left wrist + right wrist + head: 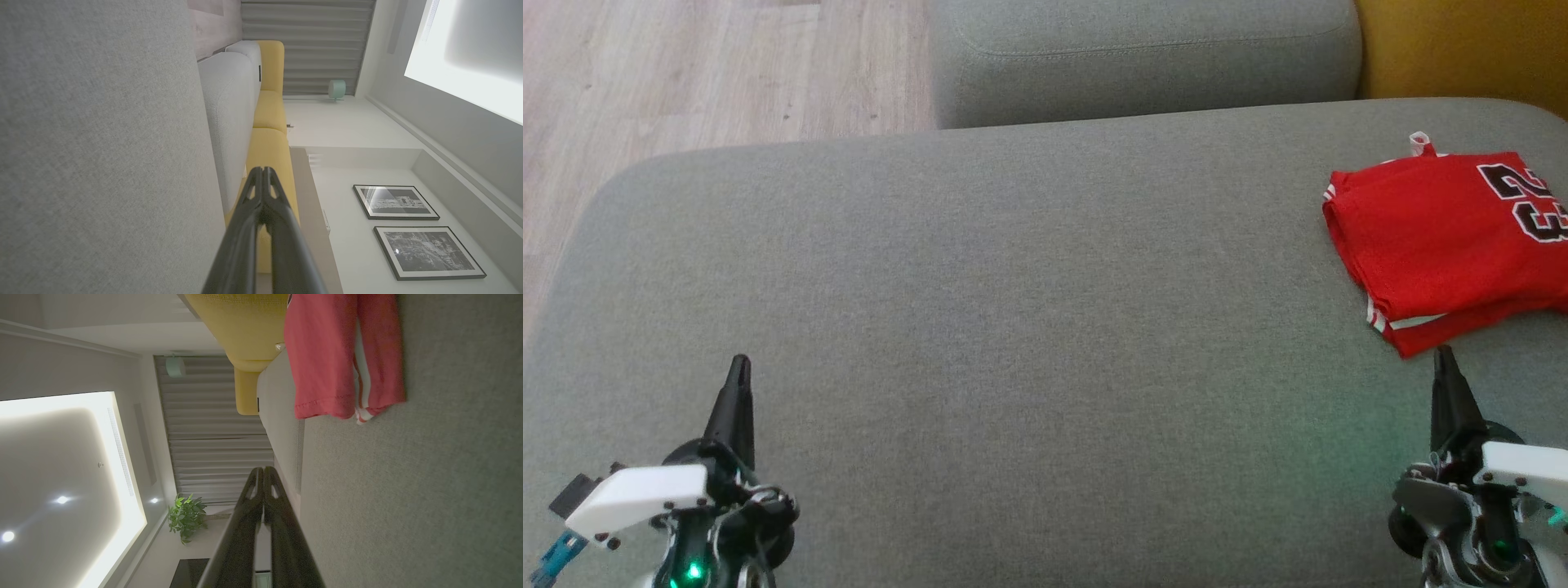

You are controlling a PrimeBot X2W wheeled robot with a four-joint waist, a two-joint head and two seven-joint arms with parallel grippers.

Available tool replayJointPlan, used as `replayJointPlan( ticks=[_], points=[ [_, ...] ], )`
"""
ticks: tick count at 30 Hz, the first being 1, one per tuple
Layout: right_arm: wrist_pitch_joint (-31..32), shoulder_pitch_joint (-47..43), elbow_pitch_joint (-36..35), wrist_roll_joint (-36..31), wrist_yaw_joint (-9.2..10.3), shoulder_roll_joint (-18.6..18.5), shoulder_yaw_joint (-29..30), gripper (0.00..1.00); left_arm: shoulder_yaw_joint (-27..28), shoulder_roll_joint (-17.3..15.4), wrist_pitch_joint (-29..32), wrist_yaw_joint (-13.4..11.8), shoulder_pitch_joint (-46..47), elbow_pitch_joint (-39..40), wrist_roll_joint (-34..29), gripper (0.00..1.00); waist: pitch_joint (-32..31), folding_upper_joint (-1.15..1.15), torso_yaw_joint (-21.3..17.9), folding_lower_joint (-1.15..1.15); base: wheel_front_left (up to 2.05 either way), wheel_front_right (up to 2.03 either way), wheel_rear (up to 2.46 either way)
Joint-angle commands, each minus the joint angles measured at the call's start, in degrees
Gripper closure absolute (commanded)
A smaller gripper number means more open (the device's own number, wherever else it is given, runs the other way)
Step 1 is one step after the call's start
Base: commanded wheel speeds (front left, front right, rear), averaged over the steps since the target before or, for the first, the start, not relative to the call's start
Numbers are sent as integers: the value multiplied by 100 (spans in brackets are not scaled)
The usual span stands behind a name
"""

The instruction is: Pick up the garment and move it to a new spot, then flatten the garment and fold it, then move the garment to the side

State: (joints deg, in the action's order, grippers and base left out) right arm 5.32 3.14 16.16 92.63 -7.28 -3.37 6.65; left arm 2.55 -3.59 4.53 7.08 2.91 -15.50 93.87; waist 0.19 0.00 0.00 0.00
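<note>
The garment (1445, 245) is a red jersey with black-and-white numbers, folded into a neat stack at the right edge of the grey sofa seat (1029, 269). In the right wrist view its red hem with white trim (343, 363) lies on the grey fabric ahead of the fingers. My right gripper (1444, 353) is shut, empty, its tip just short of the garment's near corner. At the lower left my left gripper (740, 361) is shut and holds nothing, far from the garment. Both wrist views show their fingers (261, 171) (263, 469) pressed together.
A second grey cushion (1143, 57) stands behind the seat, with a yellow cushion (1462, 49) at the back right. Wooden floor (711, 73) lies beyond the seat's left and far edges. Wide grey seat surface stretches between the two grippers.
</note>
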Motion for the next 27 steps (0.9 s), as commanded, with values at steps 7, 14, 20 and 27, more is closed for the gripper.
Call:
replayJointPlan(
  ticks=[7, 14, 20, 27],
  points=[
    [54, 297, -218, 18, -21, -9, -91, 100, 216, -60, 51, 41, 312, 153, -21, 100, -1, 0, 0, 0, 0, 0, 0],
    [60, 298, -217, 12, -21, -4, -84, 100, 231, -49, 63, 41, 313, 152, -33, 100, -1, 0, 0, 0, 0, 0, 0],
    [65, 298, -217, 6, -21, 0, -77, 100, 243, -40, 73, 41, 314, 152, -44, 100, -1, 0, 0, 0, 0, 0, 0],
    [70, 299, -216, 1, -21, 5, -71, 100, 257, -31, 83, 41, 315, 151, -55, 100, -1, 0, 0, 0, 0, 0, 0]
  ],
)
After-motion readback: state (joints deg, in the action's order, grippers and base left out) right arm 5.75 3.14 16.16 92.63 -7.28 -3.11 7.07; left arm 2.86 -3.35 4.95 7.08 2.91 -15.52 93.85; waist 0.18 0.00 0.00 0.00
